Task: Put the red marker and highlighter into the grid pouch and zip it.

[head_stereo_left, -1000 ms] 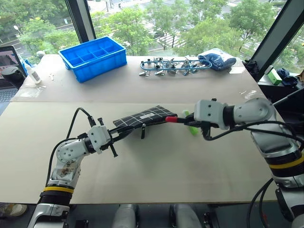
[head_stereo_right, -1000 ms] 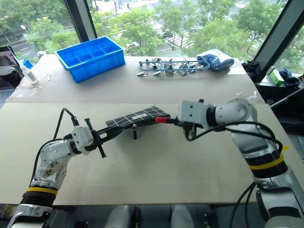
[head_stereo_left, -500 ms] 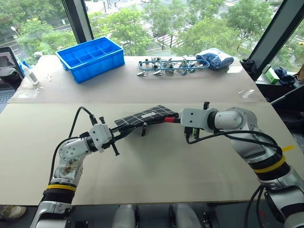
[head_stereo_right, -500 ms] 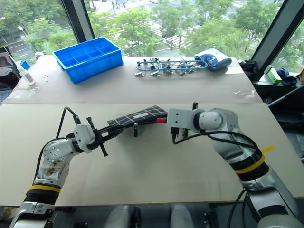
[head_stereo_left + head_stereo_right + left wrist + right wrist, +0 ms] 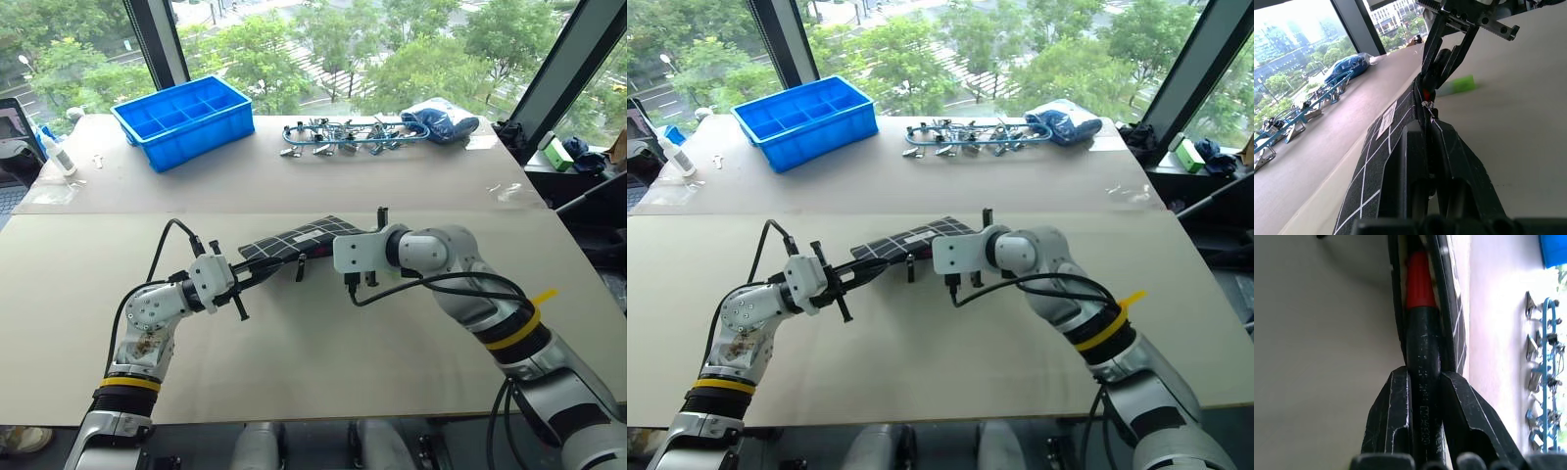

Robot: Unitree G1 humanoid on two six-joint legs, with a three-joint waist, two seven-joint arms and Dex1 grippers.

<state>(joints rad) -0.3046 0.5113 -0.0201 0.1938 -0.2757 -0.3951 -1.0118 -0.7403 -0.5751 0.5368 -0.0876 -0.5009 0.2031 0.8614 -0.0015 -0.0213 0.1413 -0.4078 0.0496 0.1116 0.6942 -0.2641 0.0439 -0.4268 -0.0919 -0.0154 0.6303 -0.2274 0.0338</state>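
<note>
Head view: one grid pouch (image 5: 294,238) mid-table, its near-left end pinched in the left gripper (image 5: 257,279); right gripper (image 5: 323,257) at its right end. One blue bin (image 5: 181,117) far left.
Left wrist: jaws clamped on pouch edge; one highlighter (image 5: 1459,85) on table beyond.
Right wrist: jaws gripping one red marker (image 5: 1421,328), red cap inside the pouch mouth.
</note>
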